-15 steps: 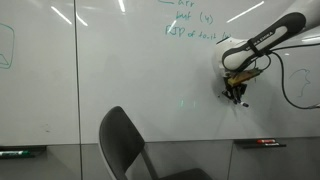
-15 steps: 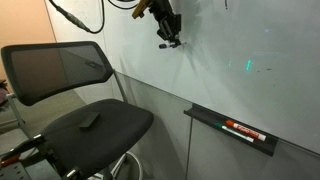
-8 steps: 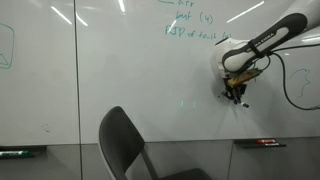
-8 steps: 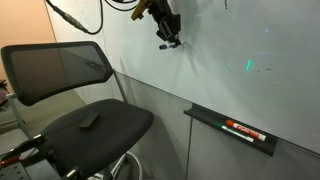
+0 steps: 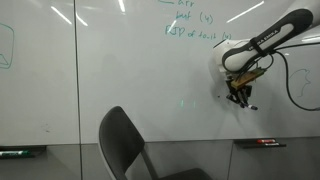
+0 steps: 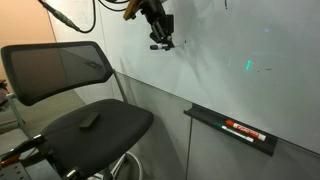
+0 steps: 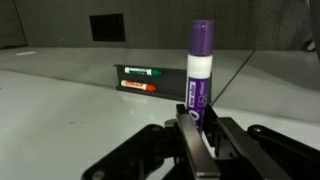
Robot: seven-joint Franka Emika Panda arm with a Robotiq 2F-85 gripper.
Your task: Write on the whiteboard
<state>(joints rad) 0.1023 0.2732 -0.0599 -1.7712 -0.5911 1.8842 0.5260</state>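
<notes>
One marker [image 7: 201, 70], purple at one end, is clamped roughly level in the claw [image 7: 203, 127], jaws shut tight on its barrel. In an exterior view the claw [image 5: 238, 97] is right up against the whiteboard [image 5: 120, 70], the wall-wide board, just below the green writing [image 5: 190, 25]. A black chair [image 5: 125, 145] stands in front.

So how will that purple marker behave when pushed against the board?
Probably stiff and light: the marker is a slim, straight barrel. Its smooth round body might slip or swivel in the gripper against the glossy whiteboard, since only one end is clamped.
</notes>
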